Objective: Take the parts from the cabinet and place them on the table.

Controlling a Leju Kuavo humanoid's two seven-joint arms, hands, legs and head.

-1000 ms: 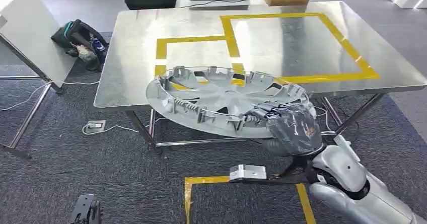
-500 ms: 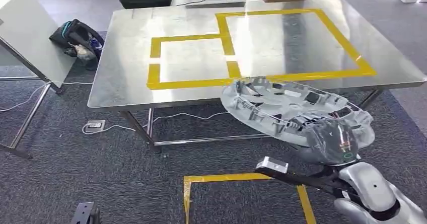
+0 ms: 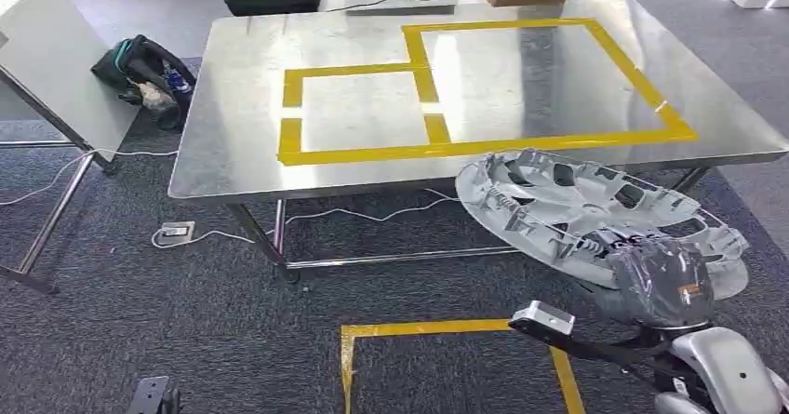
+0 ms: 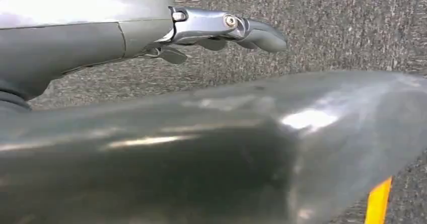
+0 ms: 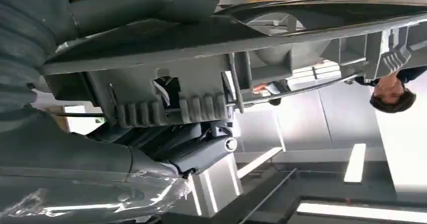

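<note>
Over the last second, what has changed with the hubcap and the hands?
The right hand has carried the hubcap from over the table's near edge, across the small taped square, back toward the robot's right; it now hangs off the table's front edge, over the carpet. The grip on its rim is unchanged. The head camera shifted only slightly; table, tape and bags stayed put. The left hand hangs over the carpet, holding nothing.

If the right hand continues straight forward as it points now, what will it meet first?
Probably the near edge of the shiny metal table; the right hand holds the grey plastic wheel cover, whose rim leads. Depth is unclear.
</note>
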